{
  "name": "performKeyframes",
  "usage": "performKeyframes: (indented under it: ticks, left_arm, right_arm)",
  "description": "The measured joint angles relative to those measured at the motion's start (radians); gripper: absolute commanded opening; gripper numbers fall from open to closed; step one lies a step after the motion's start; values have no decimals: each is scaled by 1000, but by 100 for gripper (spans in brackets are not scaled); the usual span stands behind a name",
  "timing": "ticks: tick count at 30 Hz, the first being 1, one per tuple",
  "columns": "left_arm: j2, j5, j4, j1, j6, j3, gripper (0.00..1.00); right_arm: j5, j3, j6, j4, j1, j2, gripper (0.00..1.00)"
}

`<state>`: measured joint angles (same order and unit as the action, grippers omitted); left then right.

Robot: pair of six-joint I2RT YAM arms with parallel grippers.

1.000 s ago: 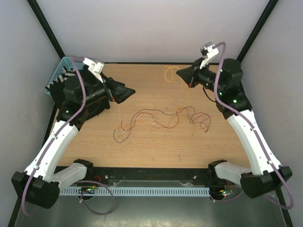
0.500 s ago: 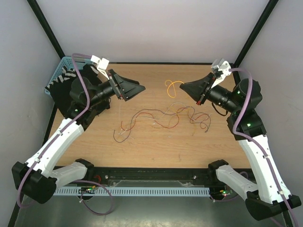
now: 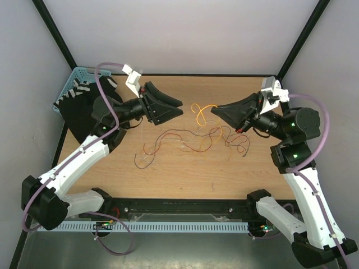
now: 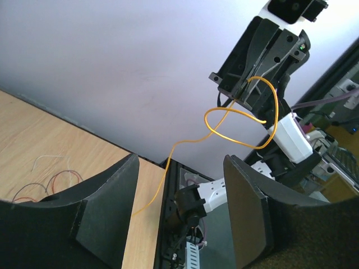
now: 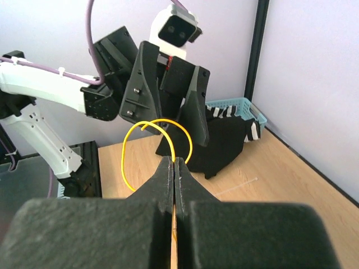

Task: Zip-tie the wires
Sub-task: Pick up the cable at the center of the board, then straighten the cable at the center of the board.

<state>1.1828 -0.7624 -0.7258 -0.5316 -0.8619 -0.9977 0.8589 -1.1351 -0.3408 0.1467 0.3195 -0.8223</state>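
Observation:
The wires (image 3: 188,140) lie as a loose red, brown and whitish tangle on the wooden table (image 3: 185,174). My right gripper (image 3: 213,111) is shut on a curled orange-yellow wire (image 3: 201,109) and holds it above the table. In the right wrist view the jaws (image 5: 174,162) pinch that wire's loop (image 5: 128,151). My left gripper (image 3: 178,105) is open and empty, facing the loop from the left. In the left wrist view the loop (image 4: 235,117) hangs ahead of the open left gripper (image 4: 179,213). The zip tie (image 5: 236,186) lies flat on the table near the black cloth.
A blue basket (image 3: 70,89) and a black cloth (image 3: 76,109) sit at the back left corner. Black frame posts (image 3: 56,33) stand at the back corners. A slotted cable duct (image 3: 179,227) runs along the near edge.
Both grippers have swung in toward the table's middle. The right gripper brought the orange-yellow wire forward from the back. The left gripper moved right toward it.

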Motion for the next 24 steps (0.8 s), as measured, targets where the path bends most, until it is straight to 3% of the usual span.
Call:
performKeyframes:
  ticks: [24]
  left_arm:
    - [125,3,-108,-148,55,-68,52]
  right_arm:
    - [40,9,-53,81,1,16,0]
